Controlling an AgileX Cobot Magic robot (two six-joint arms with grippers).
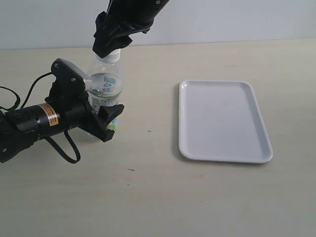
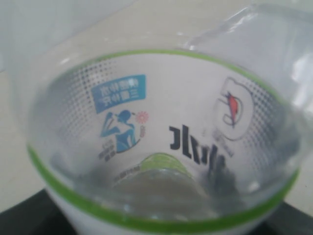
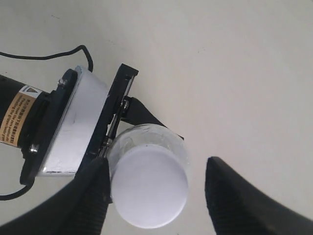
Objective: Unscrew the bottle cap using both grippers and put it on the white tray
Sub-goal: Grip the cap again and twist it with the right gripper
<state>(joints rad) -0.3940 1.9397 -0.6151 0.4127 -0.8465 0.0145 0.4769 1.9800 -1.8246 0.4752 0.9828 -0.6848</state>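
The left claw (image 1: 98, 103) is clamped sideways round the labelled body of the clear drink bottle (image 1: 104, 81), likely to pin it upright on the table (image 1: 148, 197) so it cannot spin. Above, the right claw (image 1: 111, 47) straddles the bottle cap (image 3: 149, 188), which sits on the neck. Its jaws are parted, one finger close beside the cap, the other apart. Well right, the white tray (image 1: 222, 121) awaits the cap.

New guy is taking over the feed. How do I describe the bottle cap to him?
In the exterior view, left of the white tray, a clear bottle stands on the table, clamped by a black gripper. The cap is the small white round piece on its neck, between the fingers of the other gripper, above the green-printed label.
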